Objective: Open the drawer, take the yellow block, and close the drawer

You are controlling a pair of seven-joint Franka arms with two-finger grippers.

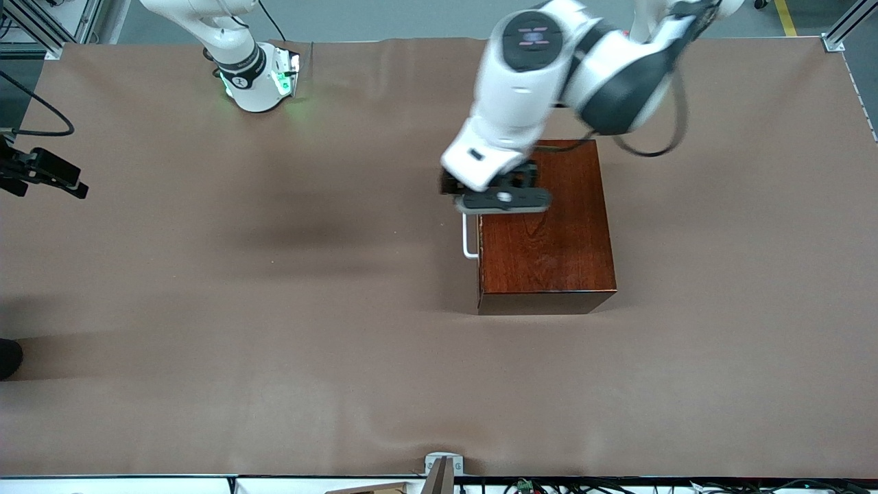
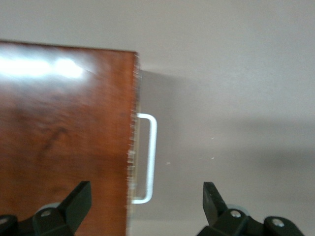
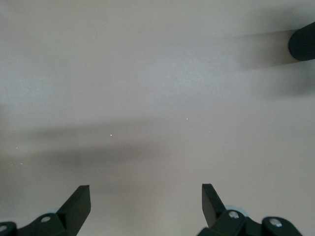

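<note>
A glossy reddish-brown wooden box (image 1: 549,233) stands on the table toward the left arm's end. The drawer is shut in it, and only its white U-shaped handle (image 1: 468,237) shows on the face toward the right arm's end. My left gripper (image 1: 504,200) hovers over the box's top edge above that handle. In the left wrist view the left gripper (image 2: 146,194) is open, one finger over the box top (image 2: 64,147) and the other over the table, with the handle (image 2: 151,157) between them, untouched. The yellow block is hidden. My right gripper (image 3: 146,196) waits open over bare table.
Brown cloth (image 1: 274,309) covers the whole table. A black device with a cable (image 1: 41,173) reaches in at the right arm's end. A dark rounded object (image 3: 301,42) shows at the edge of the right wrist view. A small metal bracket (image 1: 442,466) sits at the nearest edge.
</note>
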